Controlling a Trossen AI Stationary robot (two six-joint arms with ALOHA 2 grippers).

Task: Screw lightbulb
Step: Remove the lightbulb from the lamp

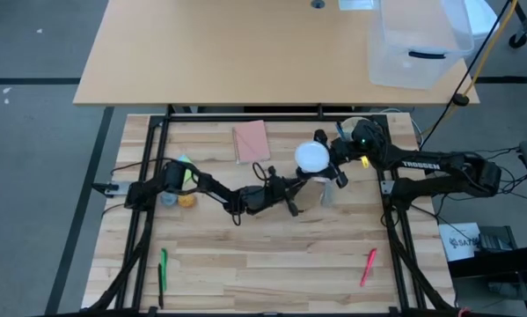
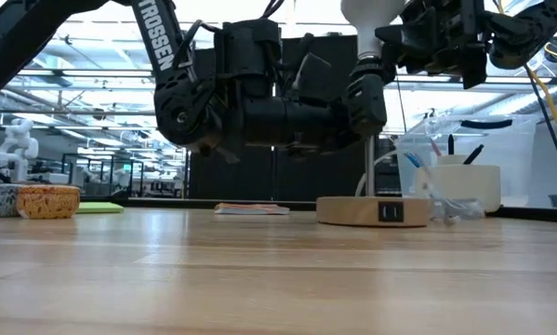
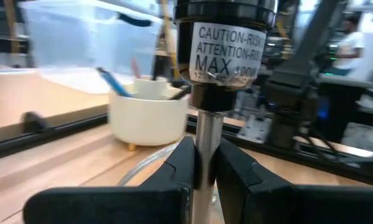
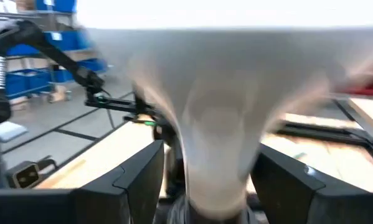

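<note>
- Table (image 1: pixel 245 264): light wood slats, seen whole from above; both arms reach in from its 2 sides toward the middle of the far half.
- Bin (image 1: pixel 417 44): clear plastic, on a separate desk beyond the table.
- Left arm (image 1: pixel 210 187): runs from the left edge toward the centre, its wrist low over the table.
- Right arm (image 1: pixel 439 172): comes from the right edge, its wrist raised above the lamp.
- Lamp base (image 2: pixel 373 210): round wooden disc on the table, with a thin metal stem (image 3: pixel 206 155) rising from it to a black socket (image 3: pixel 225 50) that bears a caution label.
- Left gripper (image 3: pixel 203 165): its 2 fingers are pressed together on the stem, just below the socket.
- Right gripper (image 4: pixel 206 180): its fingers (image 4: pixel 139 177) flank the narrowing neck of the lightbulb; the wrist view does not settle whether they touch it.
- Lightbulb (image 1: pixel 312 157): white dome up, directly above the socket at the table's centre-right; its neck points down between the right fingers (image 2: pixel 369 33). How far the base sits in the socket cannot be told.
- Cup (image 3: pixel 150 118): white, beyond the lamp, holding pens.
- Pink pad (image 1: pixel 251 141): flat on the far half, left of the lightbulb.
- Red pen (image 1: pixel 368 267): near the front right edge.
- Green pen (image 1: pixel 163 271): near the front left edge.
</note>
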